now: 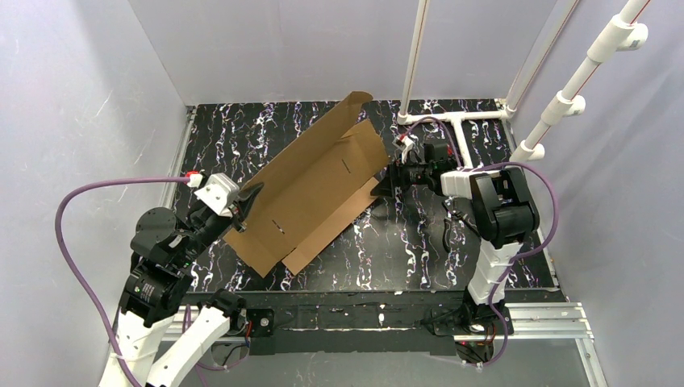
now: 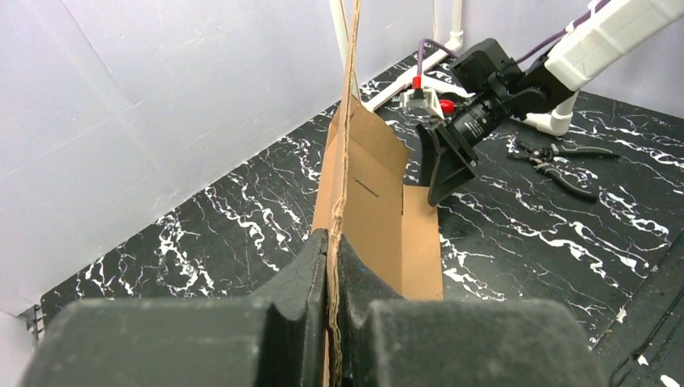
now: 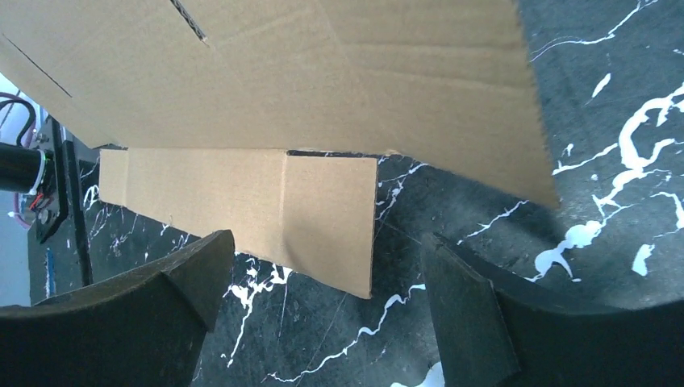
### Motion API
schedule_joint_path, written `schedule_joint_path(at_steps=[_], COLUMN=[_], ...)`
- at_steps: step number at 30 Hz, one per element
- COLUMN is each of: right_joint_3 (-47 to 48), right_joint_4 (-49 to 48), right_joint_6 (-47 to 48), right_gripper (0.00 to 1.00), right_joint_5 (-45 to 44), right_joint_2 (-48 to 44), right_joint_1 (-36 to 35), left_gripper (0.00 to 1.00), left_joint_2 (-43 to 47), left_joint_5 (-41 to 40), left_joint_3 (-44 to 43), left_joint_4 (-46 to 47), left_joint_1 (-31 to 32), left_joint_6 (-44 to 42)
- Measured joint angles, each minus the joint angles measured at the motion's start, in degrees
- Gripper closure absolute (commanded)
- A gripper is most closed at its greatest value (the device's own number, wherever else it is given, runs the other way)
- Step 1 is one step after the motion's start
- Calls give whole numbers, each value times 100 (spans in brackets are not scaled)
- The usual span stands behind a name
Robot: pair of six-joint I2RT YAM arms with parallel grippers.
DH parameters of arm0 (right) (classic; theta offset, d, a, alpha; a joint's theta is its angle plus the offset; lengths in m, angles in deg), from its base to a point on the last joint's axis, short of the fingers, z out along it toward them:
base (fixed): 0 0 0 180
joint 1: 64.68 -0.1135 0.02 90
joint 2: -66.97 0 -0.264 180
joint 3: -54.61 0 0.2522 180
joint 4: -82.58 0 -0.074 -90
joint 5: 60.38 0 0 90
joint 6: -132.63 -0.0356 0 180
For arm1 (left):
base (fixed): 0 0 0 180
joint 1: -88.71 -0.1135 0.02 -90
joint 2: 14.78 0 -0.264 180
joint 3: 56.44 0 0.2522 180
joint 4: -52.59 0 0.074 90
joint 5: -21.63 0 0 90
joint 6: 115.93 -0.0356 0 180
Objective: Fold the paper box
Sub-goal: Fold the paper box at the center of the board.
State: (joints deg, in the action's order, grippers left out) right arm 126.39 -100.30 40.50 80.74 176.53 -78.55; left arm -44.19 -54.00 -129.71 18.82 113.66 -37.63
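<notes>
Barely begun: the paper box (image 1: 314, 189) was a largely flat sheet, propped at a tilt on the surface (image 1: 403, 242).
Left fingers (image 2: 302, 282) were clamped on the box's left edge; right fingers (image 3: 161, 306) stood wide apart, empty, at its right end. Only one long side wall was raised, no tabs locked. Its underside was hidden.

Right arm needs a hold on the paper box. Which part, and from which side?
Probably the narrow side flap at the right end of the paper box, approached edge-on from the right with one finger above and one below. It is thin sheet jutting free below the raised main panel, straight ahead of the open right gripper. The left gripper pinches the opposite end.
</notes>
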Motion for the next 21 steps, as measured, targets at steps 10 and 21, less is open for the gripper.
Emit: schedule_joint_path(at_steps=[10,21], right_joint_3=[-505,-844], right_joint_4=[-1204,-1211], right_joint_6=[-625,-306], right_gripper=[59,99], right_joint_5=[31,-507], right_joint_2=[0,-608], right_joint_1=[-42,-356], left_gripper=[100,100], left_joint_2=[-11,-219], left_joint_5=[-7,-26], left_joint_3=[2,74], left_joint_4=[63,223], left_joint_1=[0,0], left_joint_6=[98,323])
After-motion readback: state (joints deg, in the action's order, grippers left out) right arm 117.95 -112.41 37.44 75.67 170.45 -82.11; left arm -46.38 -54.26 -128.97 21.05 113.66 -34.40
